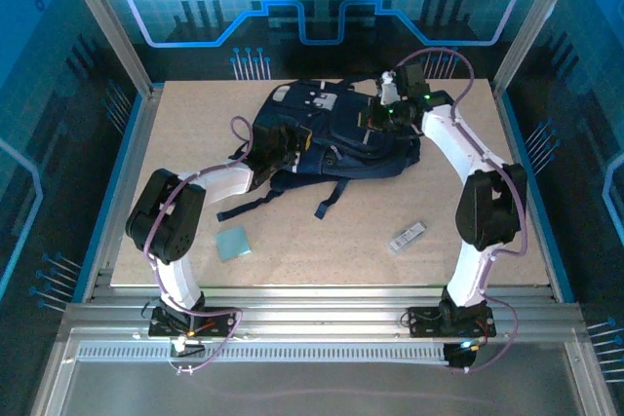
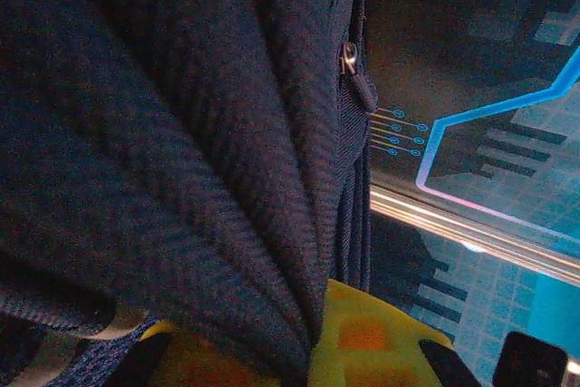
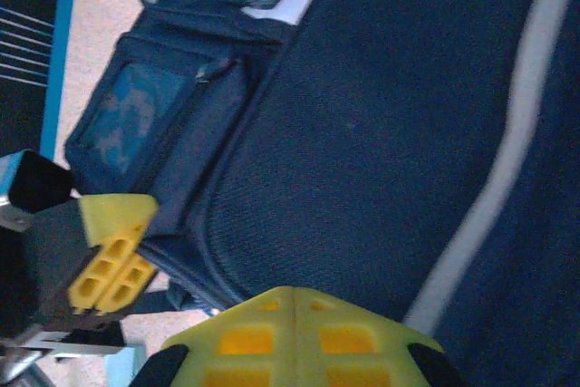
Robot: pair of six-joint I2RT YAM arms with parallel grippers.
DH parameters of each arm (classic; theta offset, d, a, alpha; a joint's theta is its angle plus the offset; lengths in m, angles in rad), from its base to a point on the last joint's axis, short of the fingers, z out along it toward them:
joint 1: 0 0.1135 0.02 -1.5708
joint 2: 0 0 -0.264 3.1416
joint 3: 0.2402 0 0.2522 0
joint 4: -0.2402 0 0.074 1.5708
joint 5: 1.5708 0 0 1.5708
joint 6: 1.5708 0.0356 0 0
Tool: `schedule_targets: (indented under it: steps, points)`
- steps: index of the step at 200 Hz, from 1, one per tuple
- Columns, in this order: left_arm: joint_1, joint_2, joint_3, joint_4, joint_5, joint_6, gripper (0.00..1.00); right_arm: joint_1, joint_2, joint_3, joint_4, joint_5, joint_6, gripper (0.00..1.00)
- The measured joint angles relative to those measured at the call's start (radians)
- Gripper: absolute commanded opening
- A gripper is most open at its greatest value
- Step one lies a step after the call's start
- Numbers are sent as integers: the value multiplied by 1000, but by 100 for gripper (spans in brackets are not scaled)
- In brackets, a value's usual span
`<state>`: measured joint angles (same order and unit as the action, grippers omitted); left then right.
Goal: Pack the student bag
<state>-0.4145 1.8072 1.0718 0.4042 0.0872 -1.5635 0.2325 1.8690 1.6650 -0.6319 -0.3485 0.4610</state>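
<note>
The student bag [image 1: 331, 138] lies at twelve o'clock on the desk [image 1: 322, 260]. The left pincer [image 2: 317, 343] nips its fabric, and the right pincer [image 3: 292, 314] is closed tight. A teal card [image 1: 233, 242] sits at seven and a grey bar [image 1: 408, 238] at five.

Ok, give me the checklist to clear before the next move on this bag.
1. The left gripper grips the student bag: ok, a fabric fold is pinched.
2. The right gripper holds something: cannot tell; jaws closed over the bag.
3. Bag opening accessible: cannot tell.
4. The teal square and grey bar packed: not ok, both lie on the table.
5. The straps apart from both items: ok.
</note>
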Motion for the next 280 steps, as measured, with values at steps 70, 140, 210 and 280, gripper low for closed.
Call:
schedule_targets:
  steps: [70,140,210,280]
  points:
    - [0,0,0,-15,0,27,0,142,3,-100,-6,138,-76,30]
    - [-3,0,0,-48,0,48,0,190,-24,-226,138,157,-77,43]
    - [-3,-2,0,-55,-1,48,0,212,-154,-438,254,154,-19,51]
    - [-3,-4,0,-56,-8,47,0,212,-76,-409,335,138,-17,50]
